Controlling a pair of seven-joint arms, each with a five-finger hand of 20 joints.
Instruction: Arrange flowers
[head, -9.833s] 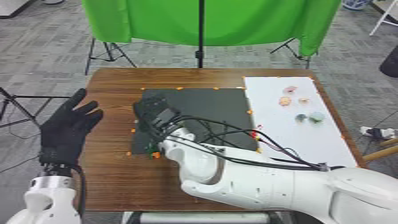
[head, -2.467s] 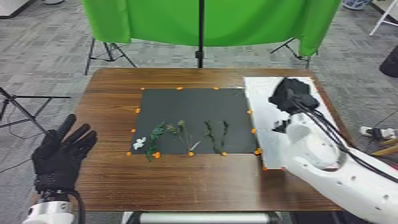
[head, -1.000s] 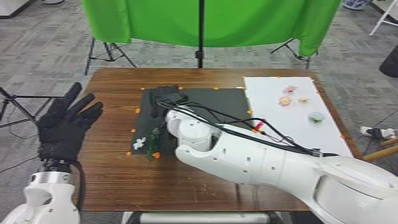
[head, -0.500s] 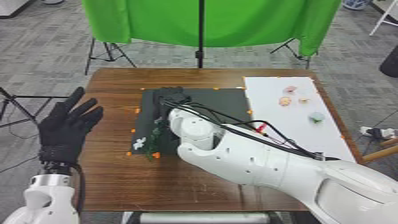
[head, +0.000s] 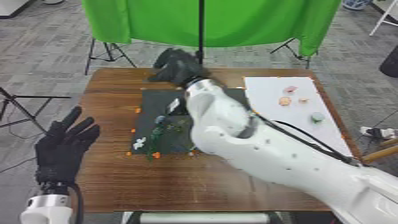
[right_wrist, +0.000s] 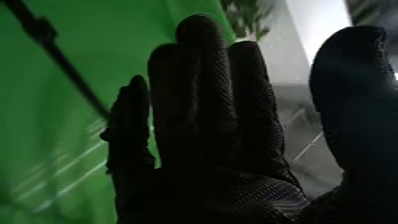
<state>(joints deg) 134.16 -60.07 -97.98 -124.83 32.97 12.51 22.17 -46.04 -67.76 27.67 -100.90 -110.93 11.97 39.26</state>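
My right hand (head: 180, 66) is over the table's back edge in the head view, past the dark mat. In the right wrist view the right hand (right_wrist: 222, 135) is open, its fingers straight and holding nothing. My left hand (head: 64, 150) stands open beside the table's left edge. On the dark mat (head: 153, 107) lie green stems (head: 156, 134), with a bluish flower head (head: 160, 119) at the upper end of one. A white flower (head: 139, 143) lies at the mat's lower left. Pink (head: 290, 89), peach (head: 284, 101) and pale green flower heads (head: 317, 117) lie on the white sheet (head: 266, 90).
Orange markers (head: 156, 155) edge the mat and sheet on the brown table (head: 115, 180). A green cloth (head: 258, 20) hangs on a stand behind the table. My right arm crosses above the mat and the sheet's lower part.
My right hand has moved from above the mat toward the table's back edge and is raised. A bluish flower head shows on the mat where the hand was. The left hand has lowered slightly.
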